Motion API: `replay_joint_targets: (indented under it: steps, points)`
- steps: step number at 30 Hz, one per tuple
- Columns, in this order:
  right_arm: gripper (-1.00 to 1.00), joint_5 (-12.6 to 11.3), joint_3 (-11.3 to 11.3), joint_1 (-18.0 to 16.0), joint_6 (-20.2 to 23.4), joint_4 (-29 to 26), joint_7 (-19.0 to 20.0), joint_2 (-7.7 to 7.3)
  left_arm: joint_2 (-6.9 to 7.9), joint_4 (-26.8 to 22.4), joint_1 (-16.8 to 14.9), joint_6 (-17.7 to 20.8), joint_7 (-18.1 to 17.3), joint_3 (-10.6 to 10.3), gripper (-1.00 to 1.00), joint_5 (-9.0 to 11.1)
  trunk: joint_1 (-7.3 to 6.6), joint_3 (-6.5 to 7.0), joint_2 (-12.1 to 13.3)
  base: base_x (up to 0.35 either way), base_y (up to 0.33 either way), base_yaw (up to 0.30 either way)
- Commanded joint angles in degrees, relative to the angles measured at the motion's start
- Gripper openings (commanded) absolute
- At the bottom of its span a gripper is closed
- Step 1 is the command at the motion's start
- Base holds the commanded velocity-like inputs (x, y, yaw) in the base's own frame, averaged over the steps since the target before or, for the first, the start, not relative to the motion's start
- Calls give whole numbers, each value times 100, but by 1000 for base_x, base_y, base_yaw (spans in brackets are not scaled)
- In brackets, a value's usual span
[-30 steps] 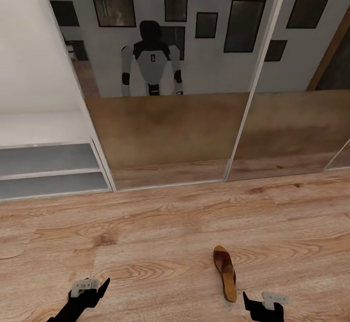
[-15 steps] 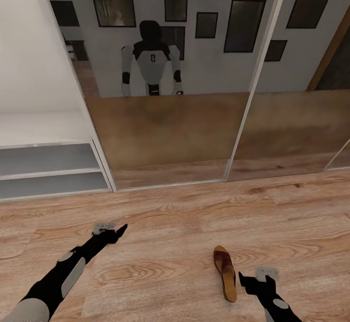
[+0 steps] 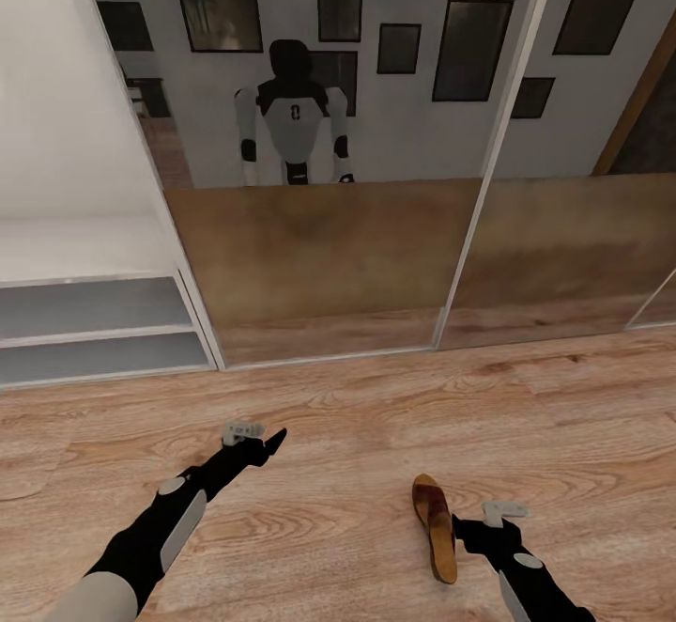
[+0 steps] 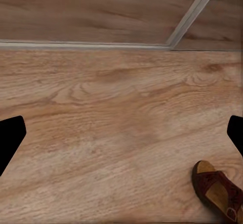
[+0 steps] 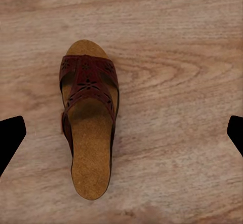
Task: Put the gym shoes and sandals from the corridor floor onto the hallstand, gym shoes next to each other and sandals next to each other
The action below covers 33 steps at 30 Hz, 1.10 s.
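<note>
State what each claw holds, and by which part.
Nothing is held. Both the left claw and right claw are open and empty; the sandal lies on the floor.

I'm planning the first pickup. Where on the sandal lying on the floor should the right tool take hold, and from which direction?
Probably across the narrow middle of the sandal, coming straight down from above. It lies flat, sole down, on the corridor floor, so its long side edges are exposed and the patterned toe strap gives the fingers something to press against. The right tool is open beside it, a little to its right.
</note>
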Motion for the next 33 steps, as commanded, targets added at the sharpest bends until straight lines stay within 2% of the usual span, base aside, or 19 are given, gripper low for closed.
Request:
replay_joint_targets:
  steps: [1,8,22,25,26,31,33]
  points:
    - [100,60,-41,-3,-1,-6,32,6,1,-10,-1,-26,1,-36,100,7,-1,-4,-2,0,0,0]
    - [100,61,-53,-3,11,-22,23,3,-33,-81,9,-32,-25,-94,100,-111,-1,-6,-2,0,0,2]
    - [100,61,-72,-3,16,-12,-5,-4,-50,-102,1,-13,-43,-107,100,-116,-1,-89,-2,0,0,53]
    - [100,61,-72,-3,16,-17,-4,-7,-56,-103,-3,-9,-45,-265,100,-116,65,-147,-122,0,0,9]
    - [100,61,-78,-3,16,-10,-4,-13,-60,-103,-22,-3,-41,-533,100,-117,87,-167,-162,0,0,3]
    - [100,58,-81,-3,16,-7,-8,-10,-59,-205,-55,33,-26,-870,100,-119,197,-282,-363,0,0,1]
    - [100,59,-81,-3,16,-6,-9,-9,-53,-308,-37,50,-23,-901,100,-120,241,-333,-443,0,0,0]
